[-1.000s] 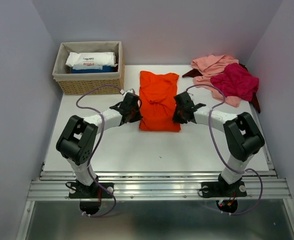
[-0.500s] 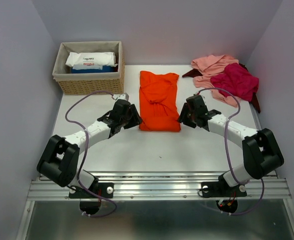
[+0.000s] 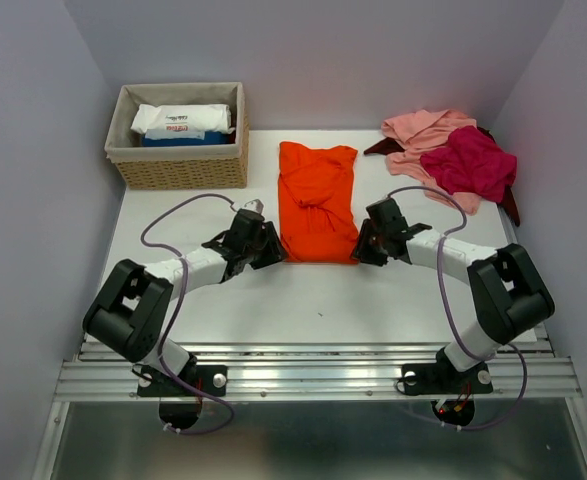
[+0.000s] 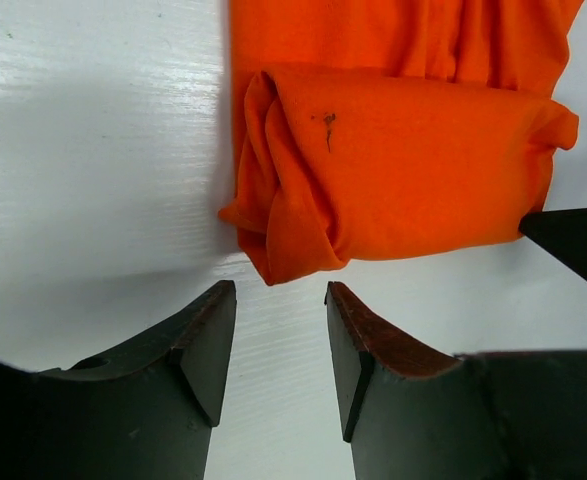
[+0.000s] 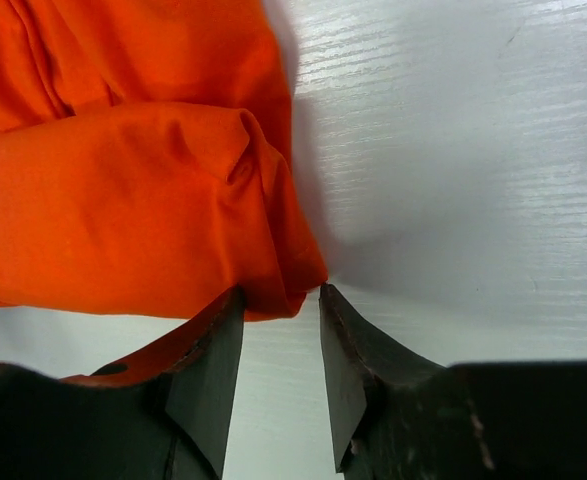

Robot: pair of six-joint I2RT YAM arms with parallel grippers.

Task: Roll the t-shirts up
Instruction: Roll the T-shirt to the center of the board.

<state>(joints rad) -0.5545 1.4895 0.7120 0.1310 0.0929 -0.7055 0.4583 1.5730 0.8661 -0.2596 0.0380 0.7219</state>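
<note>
**A:** White worktop (image 3: pixel 273 300), pale walls close on three sides. Where does the orange t-shirt (image 3: pixel 316 190) lie?

**B:** Mid-worktop, folded into a long strip that runs away from the arm bases. Its near end is turned over into a short roll (image 4: pixel 413 190).

**A:** And the arms?

**B:** One is at each near corner of the orange t-shirt. The left gripper (image 4: pixel 278 300) is released, jaws parted on bare worktop, with the roll's left end just beyond its tips. The right gripper (image 5: pixel 281 300) is also unclenched. The roll's right corner sits at the mouth of its jaws, but nothing is pinched.

**A:** Why flank it like that?

**B:** My guess is that taking both ends together keeps the roll straight as it turns over.

**A:** Is there room to move?

**B:** Beyond the roll the strip lies flat, with cloth left to wind up. Bare worktop runs down both long edges. A wicker basket (image 3: pixel 178 165) stands off to the far left of the orange t-shirt. A salmon-pink t-shirt (image 3: pixel 423 130) and a magenta t-shirt (image 3: pixel 468 160) are heaped at its far right. Both are apart from it, so neither should snag. Its far end lies near the back wall.
</note>
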